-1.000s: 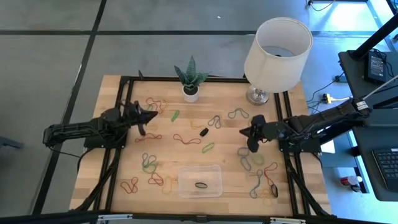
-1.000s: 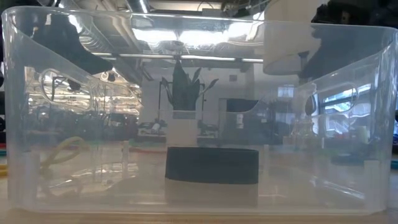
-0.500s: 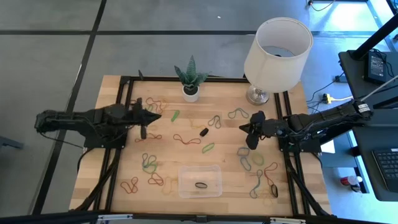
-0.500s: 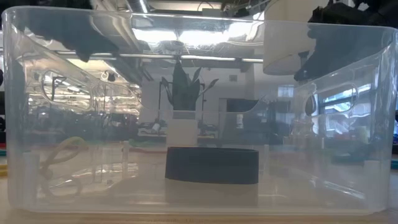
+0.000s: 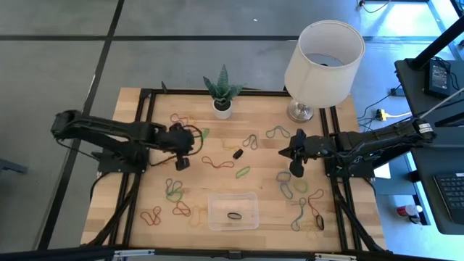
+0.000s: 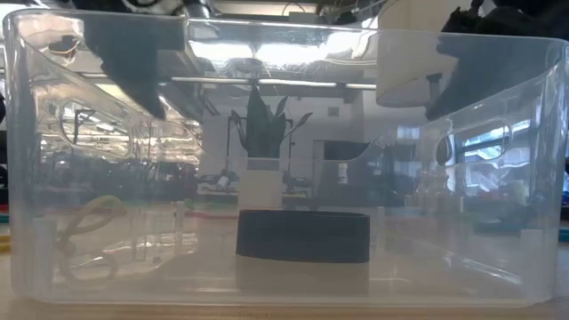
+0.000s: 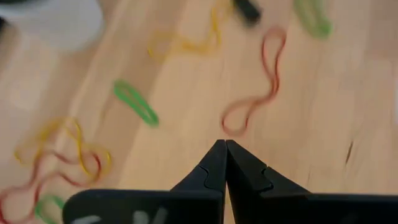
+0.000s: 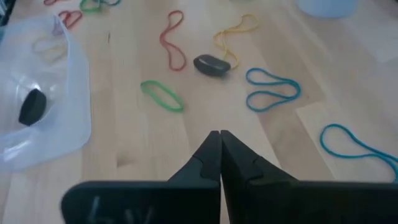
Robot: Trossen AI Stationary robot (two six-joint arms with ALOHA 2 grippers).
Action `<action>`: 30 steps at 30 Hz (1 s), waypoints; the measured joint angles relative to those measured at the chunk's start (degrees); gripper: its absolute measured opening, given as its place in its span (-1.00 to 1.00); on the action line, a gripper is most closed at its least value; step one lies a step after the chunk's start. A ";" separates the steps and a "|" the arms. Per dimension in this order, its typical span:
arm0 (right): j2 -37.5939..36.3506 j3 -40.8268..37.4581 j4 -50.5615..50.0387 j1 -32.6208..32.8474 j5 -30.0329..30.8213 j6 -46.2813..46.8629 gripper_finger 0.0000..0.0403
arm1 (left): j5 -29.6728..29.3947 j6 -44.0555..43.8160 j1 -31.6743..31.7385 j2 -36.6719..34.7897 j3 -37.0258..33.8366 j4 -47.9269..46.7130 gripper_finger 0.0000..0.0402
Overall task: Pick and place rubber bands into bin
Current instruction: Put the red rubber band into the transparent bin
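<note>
Jaws: both pressed together, empty | left gripper (image 5: 183,161) reaching inward over rubber bands (image 5: 217,162) | right gripper (image 5: 296,171) likewise

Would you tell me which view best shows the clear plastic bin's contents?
The high view: it looks straight down into the clear plastic bin, showing one dark loop. The low view looks through its wall; the right wrist view catches one corner; the left wrist view misses it.

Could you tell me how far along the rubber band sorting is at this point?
Barely started. The bin holds only one dark piece, with a pale band showing inside in the low view. Nothing is in hand: the left gripper and right gripper are both shut and empty above the table. Many bands remain scattered, such as a red one and a green one.
</note>
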 joint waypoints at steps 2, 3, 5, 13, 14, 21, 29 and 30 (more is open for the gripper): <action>0.00 -0.02 -0.88 0.00 -0.72 -1.05 -0.99 | 2.26 -0.02 0.00 2.83 0.09 -1.07 -0.91; 0.00 -0.01 -1.27 0.00 -0.87 -1.30 -0.99 | 3.33 -0.28 0.00 4.31 0.09 -1.66 -0.87; 0.00 0.00 -2.30 0.00 -0.96 -1.30 -0.98 | 4.80 -1.78 0.00 7.16 0.09 -2.86 -0.75; 0.00 0.00 -4.85 0.00 -2.70 -0.96 -0.99 | 4.96 -2.09 0.00 15.58 0.09 -7.24 -0.29; 0.00 0.00 -4.84 0.00 -2.69 -0.99 -0.99 | 4.95 -1.53 0.00 16.44 0.09 -7.23 -0.26; 0.00 0.00 -4.82 0.00 -2.67 1.25 -0.98 | 3.95 2.87 0.15 22.54 -0.82 -6.53 -0.22; 0.00 0.00 -4.77 0.00 -2.61 7.07 -0.99 | 4.55 9.25 0.13 28.47 -1.81 -5.56 -0.35; 0.00 0.00 -4.78 0.00 -2.63 7.88 -0.98 | 4.94 10.34 0.13 28.73 -1.77 -5.51 -0.40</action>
